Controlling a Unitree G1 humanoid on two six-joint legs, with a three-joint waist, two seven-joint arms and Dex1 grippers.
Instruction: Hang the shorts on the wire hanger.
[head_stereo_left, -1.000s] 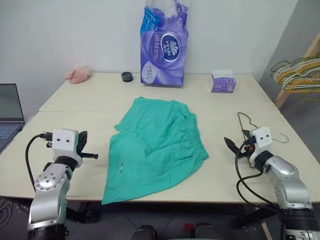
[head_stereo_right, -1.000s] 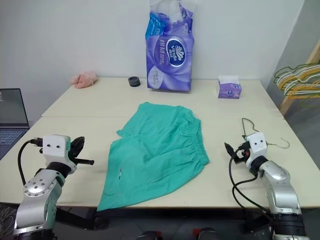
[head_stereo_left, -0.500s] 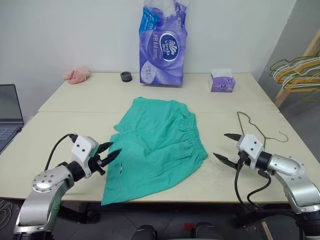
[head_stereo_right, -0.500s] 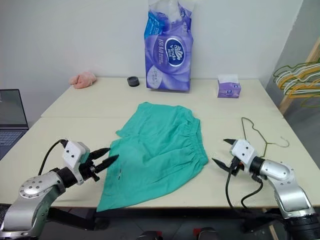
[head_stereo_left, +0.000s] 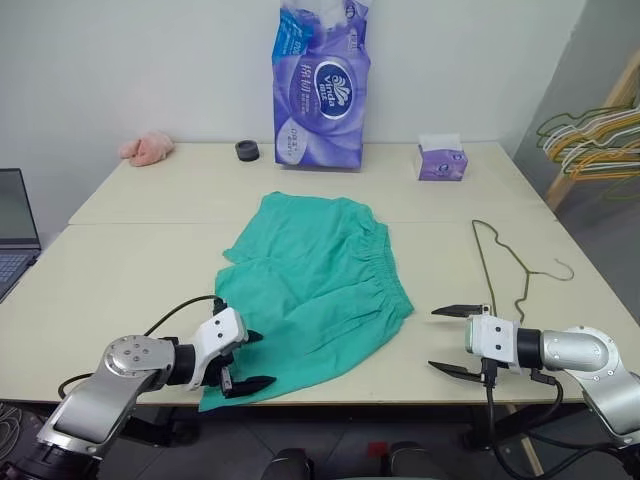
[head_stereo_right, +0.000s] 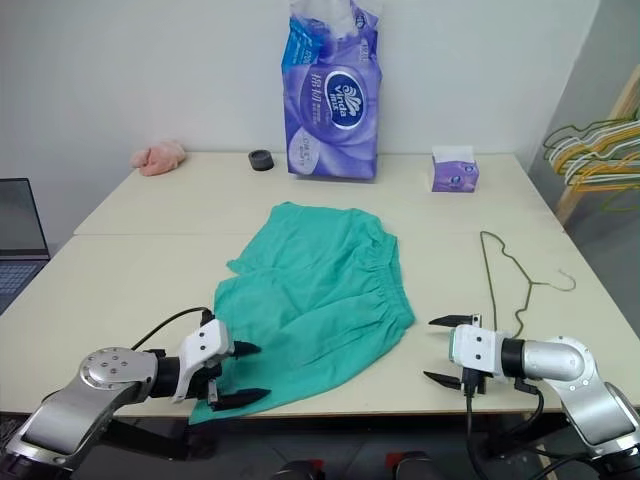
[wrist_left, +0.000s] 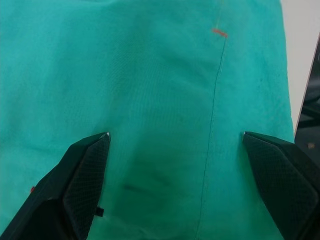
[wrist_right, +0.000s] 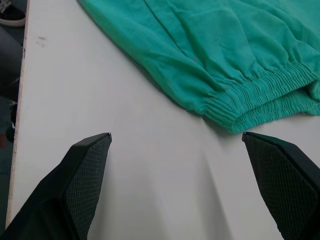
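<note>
teal shorts (head_stereo_left: 315, 280) lie flat beside wire hanger (head_stereo_left: 500, 265) on table (head_stereo_left: 130, 260).

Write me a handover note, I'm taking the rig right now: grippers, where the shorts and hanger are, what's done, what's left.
Left gripper: open, empty, at the near leg hem of the shorts.
Right gripper: open, empty, over bare table just right of the waistband corner.
Shorts: flat mid-table, near hem at the front edge.
Wire hanger: flat on the table, right of the shorts, apart from them, untouched.
Done: nothing gripped yet.
Left: pick up hanger and shorts, then hang the shorts on it.
</note>
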